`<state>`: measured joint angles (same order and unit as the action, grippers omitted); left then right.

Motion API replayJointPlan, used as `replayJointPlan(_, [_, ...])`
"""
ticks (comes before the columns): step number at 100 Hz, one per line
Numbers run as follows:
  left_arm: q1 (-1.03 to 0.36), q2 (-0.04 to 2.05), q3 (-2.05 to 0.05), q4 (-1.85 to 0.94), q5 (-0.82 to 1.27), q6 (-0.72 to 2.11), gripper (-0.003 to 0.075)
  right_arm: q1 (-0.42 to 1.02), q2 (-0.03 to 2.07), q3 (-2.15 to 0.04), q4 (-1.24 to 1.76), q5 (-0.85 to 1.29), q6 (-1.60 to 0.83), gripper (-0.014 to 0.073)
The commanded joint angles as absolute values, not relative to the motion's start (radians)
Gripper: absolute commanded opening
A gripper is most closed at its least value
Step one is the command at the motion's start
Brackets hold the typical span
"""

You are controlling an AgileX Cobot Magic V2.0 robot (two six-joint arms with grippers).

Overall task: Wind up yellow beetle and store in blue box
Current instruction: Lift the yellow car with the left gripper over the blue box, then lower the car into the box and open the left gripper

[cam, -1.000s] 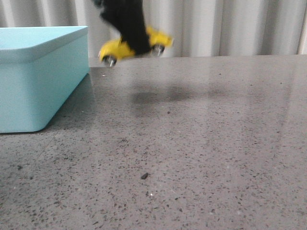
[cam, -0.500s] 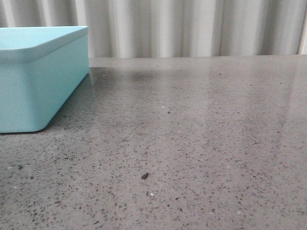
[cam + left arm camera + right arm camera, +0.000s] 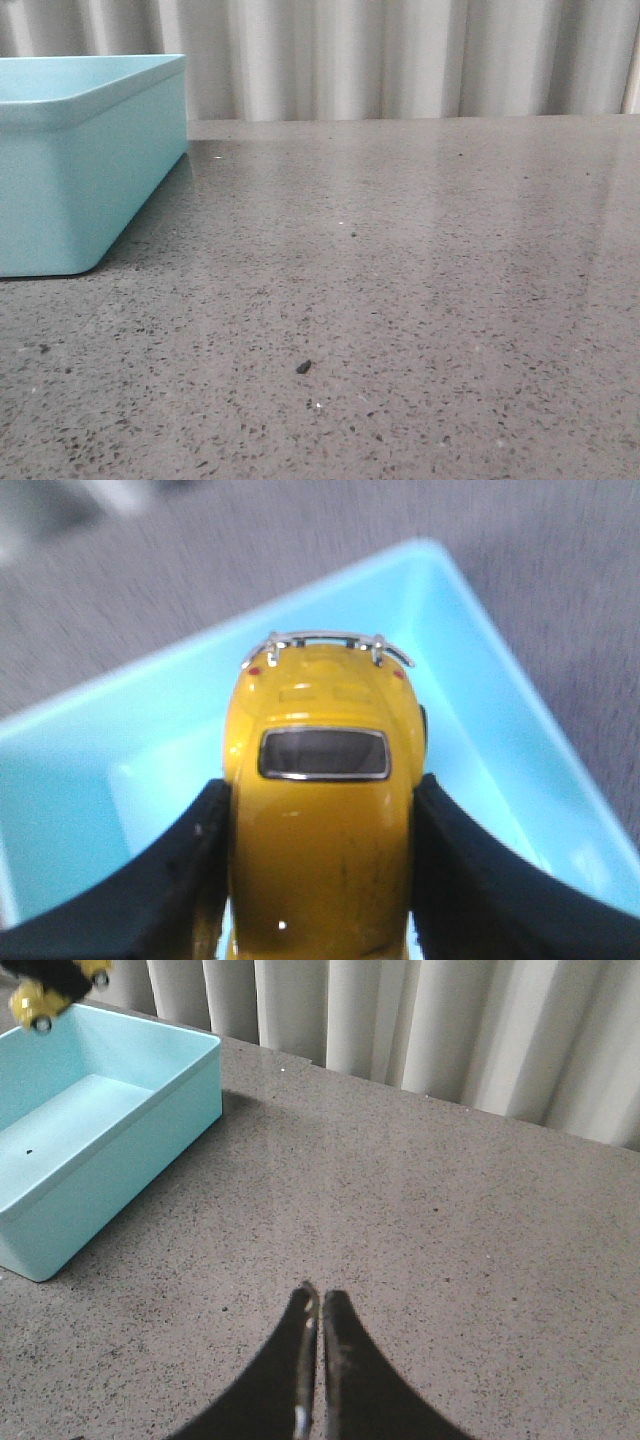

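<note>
Left wrist cam: the left hand (image 3: 318,880) is clamped on the yellow beetle (image 3: 322,820), one black finger (image 3: 175,880) pressed to each side of the body. Car is seen from above & behind, w/ dark rear window, two small red tail lights and chrome bumper at the far end. Directly below it sits the blue box (image 3: 500,680), its pale floor and rim filling most of the shot, so the beetle hangs over the box interior, not touching it.

Right wrist cam: the right hand (image 3: 320,1305) has its fingertips pressed together w/ nothing between them, poised above the grey speckled tabletop (image 3: 420,1210). Far across, the box (image 3: 150,1090) sits on that surface w/ a dark speck on its floor. The beetle (image 3: 45,995) shows up as a small yellow shape in a dark grip, above the box's far corner. Pleated white curtain (image 3: 450,1030) runs along the back.

Front cam: just the box's corner (image 3: 90,160) at left, bare tabletop (image 3: 400,280) w/ a tiny dark crumb (image 3: 303,367). Neither arm nor car in shot.
</note>
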<state>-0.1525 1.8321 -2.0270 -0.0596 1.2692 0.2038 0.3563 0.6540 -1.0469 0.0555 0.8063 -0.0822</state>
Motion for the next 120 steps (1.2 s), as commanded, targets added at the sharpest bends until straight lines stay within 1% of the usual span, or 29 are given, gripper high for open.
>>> replayJointPlan(1, [-0.151, 1.782, -1.964, -0.073, 1.269, 0.192, -0.0021, 0.357, 0.655, -1.067, 0.056, 0.743, -0.086, -0.0041])
replayJointPlan(15, [-0.151, 1.794, -1.821, 0.0, 1.269, 0.192, -0.0021, 0.357, 0.655, -1.036, 0.056, 0.738, -0.086, -0.0041])
replayJointPlan(23, [-0.145, 1.809, -1.775, 0.029, 1.269, 0.192, -0.0021, 0.357, 0.655, -1.014, 0.056, 0.738, -0.086, -0.0041])
replayJointPlan(56, [-0.143, 1.877, -1.757, 0.023, 1.267, 0.192, -0.0015, 0.357, 0.655, -1.005, 0.057, 0.738, -0.086, -0.0041])
replayJointPlan(63, [-0.143, 1.882, -1.757, 0.023, 1.265, 0.192, 0.0039, 0.357, 0.655, -1.005, 0.057, 0.738, -0.086, -0.0041])
replayJointPlan(65, [-0.143, 1.883, -1.757, 0.023, 1.265, 0.192, 0.0069, 0.357, 0.655, -1.005, 0.057, 0.738, -0.086, -0.0041])
replayJointPlan(67, [-0.143, 1.885, -1.757, 0.023, 1.265, 0.192, 0.0115, 0.357, 0.655, -1.005, 0.057, 0.738, -0.086, -0.0041])
replayJointPlan(68, [-0.143, 1.884, -1.757, 0.023, 1.265, 0.192, 0.0115, 0.357, 0.655, -1.005, 0.057, 0.738, -0.086, -0.0041])
replayJointPlan(73, [-0.143, 1.884, -1.757, 0.023, 1.265, 0.192, 0.0218, 0.357, 0.655, -1.005, 0.057, 0.738, -0.086, -0.0041])
replayJointPlan(80, [-0.143, 1.884, -1.757, 0.023, 1.265, 0.192, 0.0335, 0.357, 0.655, -1.005, 0.057, 0.738, -0.086, -0.0041])
replayJointPlan(87, [-0.143, 1.884, -1.757, 0.034, 1.265, 0.192, 0.0402, 0.357, 0.655, -1.005, 0.057, 0.738, -0.086, -0.0041])
replayJointPlan(95, [-0.143, 1.884, -1.757, 0.038, 1.269, 0.192, 0.0422, 0.357, 0.655, -1.005, 0.057, 0.738, -0.086, -0.0041])
replayJointPlan(120, [-0.143, 1.823, -1.788, 0.0, 1.26, 0.192, 0.0421, 0.357, 0.647, -1.005, 0.037, 0.764, -0.086, -0.0041])
